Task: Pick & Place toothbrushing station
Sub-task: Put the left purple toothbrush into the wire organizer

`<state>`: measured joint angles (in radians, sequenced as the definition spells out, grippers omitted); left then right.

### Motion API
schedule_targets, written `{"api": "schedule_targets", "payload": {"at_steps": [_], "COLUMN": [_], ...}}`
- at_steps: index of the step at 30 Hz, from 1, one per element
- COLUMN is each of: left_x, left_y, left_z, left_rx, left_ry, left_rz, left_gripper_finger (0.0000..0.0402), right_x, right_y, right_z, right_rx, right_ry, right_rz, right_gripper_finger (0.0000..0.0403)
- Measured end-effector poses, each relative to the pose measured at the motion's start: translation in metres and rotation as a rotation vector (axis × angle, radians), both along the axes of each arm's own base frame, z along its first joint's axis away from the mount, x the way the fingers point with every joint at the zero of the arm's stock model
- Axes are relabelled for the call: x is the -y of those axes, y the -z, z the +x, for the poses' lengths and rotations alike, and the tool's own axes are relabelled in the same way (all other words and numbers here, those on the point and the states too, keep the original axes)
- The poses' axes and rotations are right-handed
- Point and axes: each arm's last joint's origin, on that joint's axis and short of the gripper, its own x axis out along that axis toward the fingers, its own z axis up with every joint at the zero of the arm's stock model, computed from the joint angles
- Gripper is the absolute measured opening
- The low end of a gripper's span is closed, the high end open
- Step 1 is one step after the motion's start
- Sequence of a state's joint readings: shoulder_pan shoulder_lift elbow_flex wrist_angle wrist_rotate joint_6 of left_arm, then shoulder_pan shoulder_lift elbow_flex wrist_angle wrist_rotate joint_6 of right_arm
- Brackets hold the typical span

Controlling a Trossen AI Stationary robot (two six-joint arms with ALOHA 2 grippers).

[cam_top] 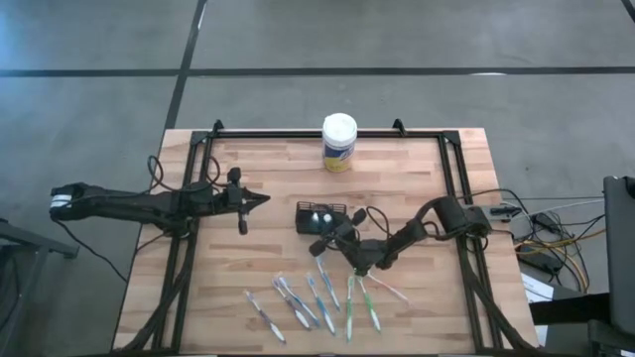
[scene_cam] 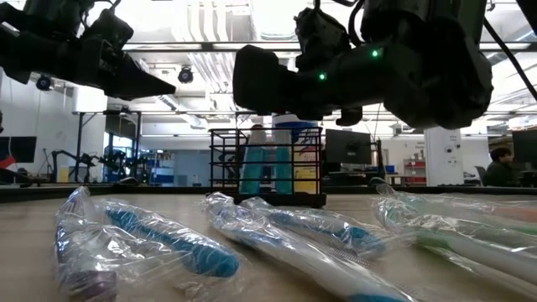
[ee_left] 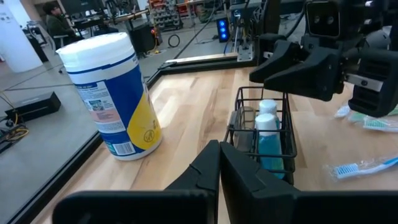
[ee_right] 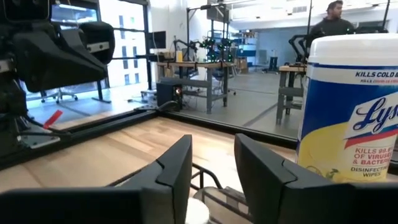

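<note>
The black wire-mesh caddy (cam_top: 319, 216) stands upright on the wooden table, also in the low view (scene_cam: 277, 168) and the left wrist view (ee_left: 261, 127). Two white-capped tubes (ee_left: 266, 115) stand in it. Several wrapped blue, green and white toothbrushes (cam_top: 317, 297) lie flat on the table nearer the front edge (scene_cam: 168, 243). My right gripper (cam_top: 333, 228) hovers just above the caddy, fingers open (ee_right: 211, 165), pointing toward the far edge. My left gripper (cam_top: 264, 199) is shut and empty (ee_left: 219, 163), left of the caddy, above the table.
A white-lidded canister with a yellow label (cam_top: 339, 142) stands at the far edge, behind the caddy (ee_right: 348, 112). Black frame rails (cam_top: 198, 188) run along the table's left, right and far sides. A person (ee_right: 333, 18) stands in the room beyond.
</note>
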<state>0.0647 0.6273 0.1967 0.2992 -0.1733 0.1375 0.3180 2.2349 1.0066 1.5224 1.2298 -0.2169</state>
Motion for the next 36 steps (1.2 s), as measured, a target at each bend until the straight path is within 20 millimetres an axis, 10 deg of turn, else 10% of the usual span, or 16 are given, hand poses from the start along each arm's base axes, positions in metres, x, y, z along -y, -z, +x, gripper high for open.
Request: {"api": "schedule_targets", "payload": {"at_steps": [10,18,24,36], "left_x": [0.0,0.0,0.002,0.008], "left_y": [0.0,-0.005,-0.009,-0.015], "left_z": [0.0,-0.003,-0.008,-0.017], "left_rx": [0.001,0.032,0.061,0.087], "left_ry": [0.0,0.001,0.071,0.25], "left_rz": [-0.001,0.003,0.049,0.144], "left_gripper_finger": [0.0014,0.0014,0.0014,0.0007], "right_x": [0.0,-0.01,-0.015,0.042], "right_y": [-0.006,-0.07,-0.124,-0.143], "right_z": [0.0,-0.013,-0.068,-0.165], "right_rx": [-0.026,-0.061,-0.026,-0.132], "right_ry": [-0.022,-0.031,-0.218,-0.827], "right_rz": [-0.042,-0.159,-0.243,-0.019], "right_gripper_finger": [0.0075,0.008,0.0049,0.0008]}}
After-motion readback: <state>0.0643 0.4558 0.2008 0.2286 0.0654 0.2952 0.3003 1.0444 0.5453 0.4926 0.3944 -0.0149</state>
